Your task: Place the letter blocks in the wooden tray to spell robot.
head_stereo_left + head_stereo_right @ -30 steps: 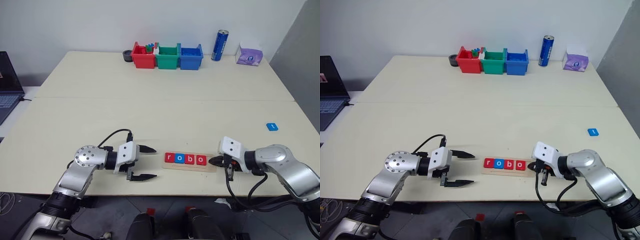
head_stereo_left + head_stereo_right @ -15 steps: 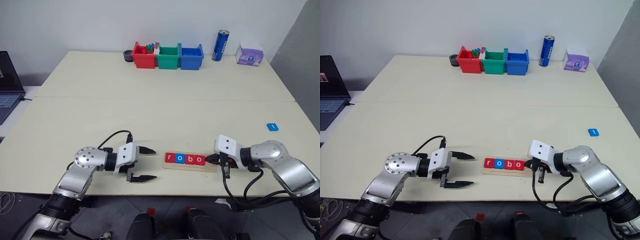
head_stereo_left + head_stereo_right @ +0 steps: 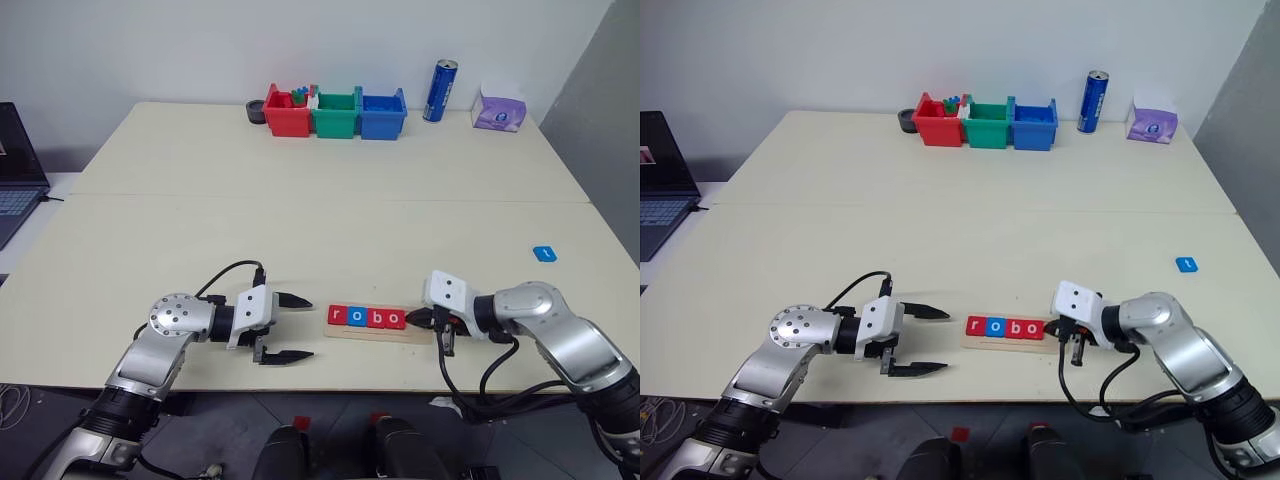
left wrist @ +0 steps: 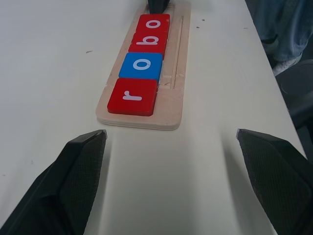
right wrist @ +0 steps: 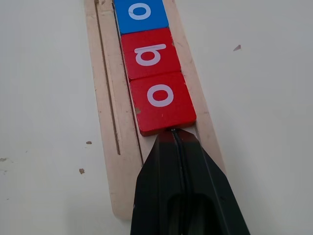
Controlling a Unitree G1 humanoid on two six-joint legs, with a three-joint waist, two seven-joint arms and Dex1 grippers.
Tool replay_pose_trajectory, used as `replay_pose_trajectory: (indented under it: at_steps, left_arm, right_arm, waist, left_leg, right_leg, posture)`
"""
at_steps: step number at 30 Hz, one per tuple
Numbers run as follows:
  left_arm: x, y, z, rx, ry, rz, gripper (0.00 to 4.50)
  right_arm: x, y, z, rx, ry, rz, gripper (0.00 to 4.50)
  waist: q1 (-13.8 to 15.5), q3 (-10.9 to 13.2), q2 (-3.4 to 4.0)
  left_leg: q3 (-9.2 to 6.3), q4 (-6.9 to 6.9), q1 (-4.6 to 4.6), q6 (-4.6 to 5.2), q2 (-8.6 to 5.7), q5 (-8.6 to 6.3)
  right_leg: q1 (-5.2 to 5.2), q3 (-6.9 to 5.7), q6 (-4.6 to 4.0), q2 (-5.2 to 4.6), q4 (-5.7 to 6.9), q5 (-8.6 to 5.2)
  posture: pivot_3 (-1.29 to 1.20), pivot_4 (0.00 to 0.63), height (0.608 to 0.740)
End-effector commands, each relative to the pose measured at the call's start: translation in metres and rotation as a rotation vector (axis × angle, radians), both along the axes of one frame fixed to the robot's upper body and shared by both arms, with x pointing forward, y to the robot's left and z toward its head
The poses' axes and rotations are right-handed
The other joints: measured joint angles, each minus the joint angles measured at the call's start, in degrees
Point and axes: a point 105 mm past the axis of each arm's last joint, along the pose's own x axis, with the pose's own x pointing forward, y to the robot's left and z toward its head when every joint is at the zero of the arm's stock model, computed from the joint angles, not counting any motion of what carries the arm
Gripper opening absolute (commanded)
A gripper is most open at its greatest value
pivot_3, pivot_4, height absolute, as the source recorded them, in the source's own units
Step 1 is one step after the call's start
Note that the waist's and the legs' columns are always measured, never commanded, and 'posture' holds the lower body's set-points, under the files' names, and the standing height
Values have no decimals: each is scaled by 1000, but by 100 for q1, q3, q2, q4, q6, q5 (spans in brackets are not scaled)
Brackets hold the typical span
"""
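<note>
The big cream table (image 3: 300,215) carries nearly everything, and the work sits at its near edge, toward six o'clock. There the wooden tray (image 3: 378,331) lies lengthwise across the front, with four letter blocks (image 3: 368,317) in a touching row: a red r (image 4: 133,96), a blue o (image 4: 142,66), a red b (image 4: 148,42) and a red o (image 5: 161,101). The left gripper (image 3: 283,327) rests just off the tray's nine o'clock end, its two black fingers (image 4: 78,174) spread wide apart with nothing between them. The right gripper (image 3: 420,319) is at the tray's three o'clock end, fingers pinched tight together on nothing, the closed tip lying over the bare end of the tray and right against the edge of the last red o. A fifth tile, the blue block (image 3: 543,253), lies well apart out toward two o'clock from the tray, flat on the table. Far back at twelve o'clock stand a red bin (image 3: 287,113), a green bin (image 3: 335,115) and a blue bin (image 3: 382,113) side by side, then a blue can (image 3: 440,90) and a purple tissue pack (image 3: 499,110) further toward one o'clock. A laptop (image 3: 18,170) shows off the table's nine o'clock side.
</note>
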Motion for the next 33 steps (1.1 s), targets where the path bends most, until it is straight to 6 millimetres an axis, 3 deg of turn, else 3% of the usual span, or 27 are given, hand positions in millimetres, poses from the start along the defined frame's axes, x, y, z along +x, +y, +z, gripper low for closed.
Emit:
replay_pose_trajectory:
  at_steps: [1,5,13,15,18,22,24,33]
  left_arm:
    - [-2,-4,8,-9,-38,-18,4500]
    - [-3,-6,9,-20,-34,-13,4500]
    - [0,-9,13,-48,-27,-7,4500]
    - [1,-9,14,-51,-26,-9,4500]
    - [2,-10,15,-58,-25,-9,4500]
    - [3,-10,15,-61,-26,-7,4500]
    - [3,-11,15,-60,-27,-10,4500]
    - [5,-15,26,-115,-23,7,4500]
  right_arm:
    - [8,-15,31,41,-96,-55,16]
    - [29,-52,47,151,-214,-324,16]
    - [52,-134,60,347,-482,-911,2696]
    - [56,-153,62,353,-542,-1004,3415]
    - [58,-166,64,346,-580,-1046,4480]
    - [63,-180,61,338,-581,-1111,4480]
    - [70,-196,53,318,-544,-1184,4480]
    - [101,-231,34,346,-360,-1311,4480]
  waist:
    - [0,0,0]
    - [6,-1,-2]
    - [1,-1,1]
    - [-2,-1,1]
    - [-3,-1,2]
    - [-18,-1,3]
    - [-27,-1,4]
    - [-25,1,9]
  left_leg:
    - [0,0,0,0,-1,0]
    - [0,0,-2,0,-1,0]
    - [5,-2,0,0,-1,0]
    - [8,-1,0,0,-4,0]
    - [12,-2,2,0,-5,0]
    - [12,-3,3,0,-4,0]
    - [17,-3,6,0,-5,0]
    - [30,-4,8,1,-7,0]
  right_leg:
    - [0,1,0,0,0,0]
    - [0,1,0,-1,-1,0]
    - [0,9,-21,-1,4,13]
    - [0,11,-21,-1,4,12]
    - [0,15,-22,-1,3,13]
    - [0,18,-23,2,3,13]
    - [0,21,-23,4,4,14]
    - [0,30,-22,3,1,18]
  posture:
    - [0,150,740]
    - [0,150,740]
    - [0,150,740]
    - [0,150,740]
    - [0,150,740]
    - [0,150,740]
    - [0,150,740]
    - [0,150,740]
